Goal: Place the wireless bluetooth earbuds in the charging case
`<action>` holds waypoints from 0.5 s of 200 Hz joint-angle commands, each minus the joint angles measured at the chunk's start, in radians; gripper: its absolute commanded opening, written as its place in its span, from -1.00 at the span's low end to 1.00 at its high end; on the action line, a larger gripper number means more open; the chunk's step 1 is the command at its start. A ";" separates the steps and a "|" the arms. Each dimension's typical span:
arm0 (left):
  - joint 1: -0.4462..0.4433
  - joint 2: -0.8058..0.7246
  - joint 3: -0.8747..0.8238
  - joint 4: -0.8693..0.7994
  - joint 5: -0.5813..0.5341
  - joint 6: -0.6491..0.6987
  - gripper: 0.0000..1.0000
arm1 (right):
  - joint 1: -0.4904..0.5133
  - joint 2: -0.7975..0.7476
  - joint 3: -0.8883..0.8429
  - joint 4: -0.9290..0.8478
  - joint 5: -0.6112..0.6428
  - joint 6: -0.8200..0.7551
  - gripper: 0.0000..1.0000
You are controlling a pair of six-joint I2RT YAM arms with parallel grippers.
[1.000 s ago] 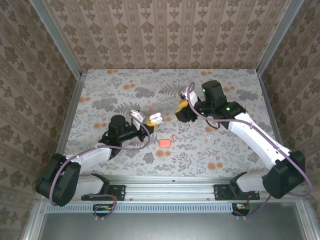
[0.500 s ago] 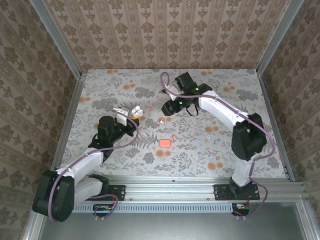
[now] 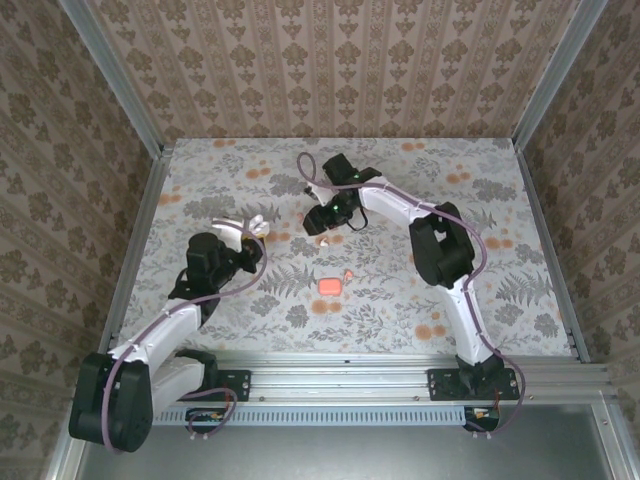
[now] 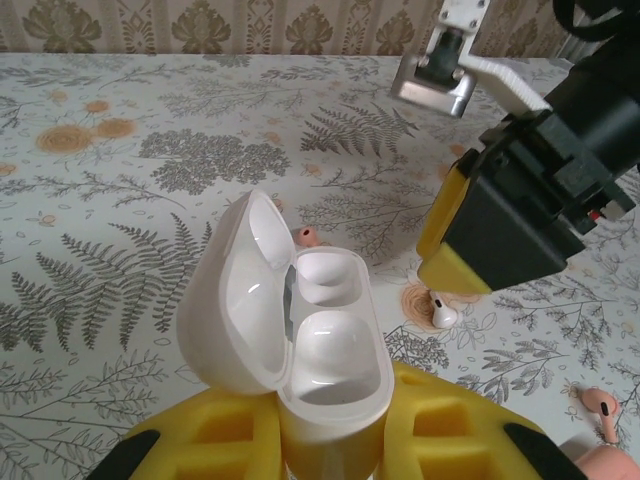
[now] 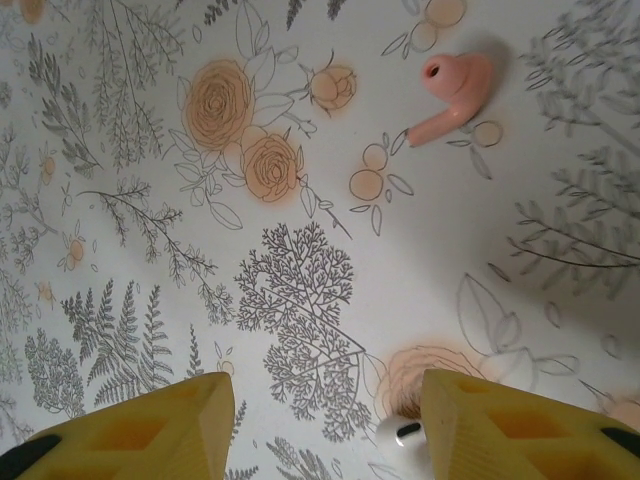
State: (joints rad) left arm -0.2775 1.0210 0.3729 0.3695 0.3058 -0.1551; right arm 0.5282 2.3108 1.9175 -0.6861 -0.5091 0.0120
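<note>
The right gripper [image 5: 322, 415], half open and empty, hovers over a white earbud [image 5: 405, 436] at frame bottom. It is likely light and slick, best pinched across its bulb. The left gripper [image 4: 335, 440] clamps the charging case [image 4: 300, 330].

The white charging case [image 4: 300, 350] stands open at the bottom centre of the left wrist view. Its lid is tipped back to the left, both glossy wells are empty, and its base is clamped in the left gripper [image 4: 335, 425]. A coral-pink earbud [image 4: 308, 236] lies on the table just behind it, and a white earbud [image 4: 443, 314] lies right of centre. In the top view a closed coral case [image 3: 330, 285] sits mid-frame, with a second pink earbud [image 3: 347, 272] just beside it.
</note>
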 commanded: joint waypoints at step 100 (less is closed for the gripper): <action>0.031 -0.044 -0.014 -0.038 0.019 -0.012 -0.82 | 0.017 0.081 0.081 -0.154 0.024 -0.041 0.07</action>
State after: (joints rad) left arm -0.2535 0.9970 0.3729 0.3313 0.3084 -0.1551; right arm 0.5426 2.3932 1.9751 -0.7486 -0.5220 0.0101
